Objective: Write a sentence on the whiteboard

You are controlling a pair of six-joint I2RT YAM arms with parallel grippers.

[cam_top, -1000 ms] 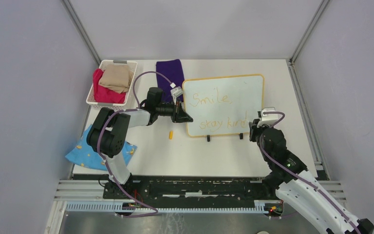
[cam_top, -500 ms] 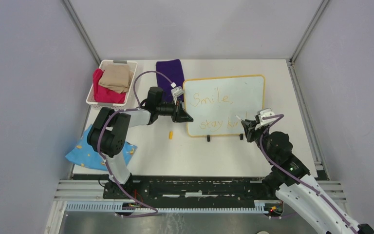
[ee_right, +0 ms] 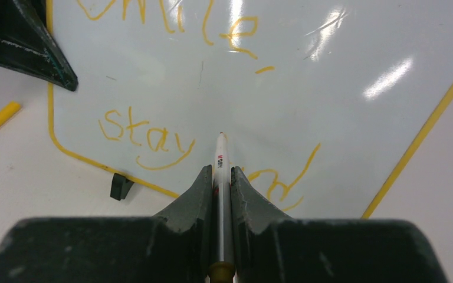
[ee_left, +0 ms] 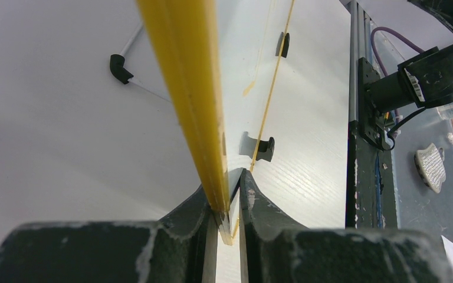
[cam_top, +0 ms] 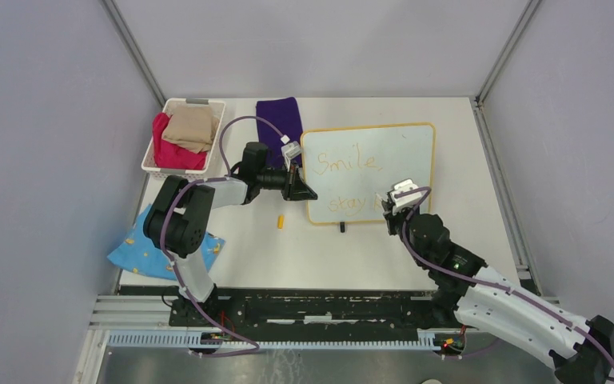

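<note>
Because the whiteboard (cam_top: 404, 148) is thin, stiff and glossy on small feet, it likely slides or tips easily; its frame is the best place to hold it. From the left of the bench (cam_top: 328, 256):

- A basket (cam_top: 217, 128) of clothes, a blue cloth (cam_top: 132, 250) and a purple cloth (cam_top: 278, 120).
- A yellow cap (cam_top: 281, 222).
- The left pincer (ee_left: 229, 177), clenched on the board's left frame.
- The orange sentence (cam_top: 350, 165).
- The right pincer (ee_right: 222, 171), grasping a marker (ee_right: 220, 154) at the lower line, nothing blocking it.

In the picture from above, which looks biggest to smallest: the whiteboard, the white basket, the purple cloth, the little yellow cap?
1. whiteboard
2. white basket
3. purple cloth, its near end covered
4. yellow cap, tiniest by far
</note>
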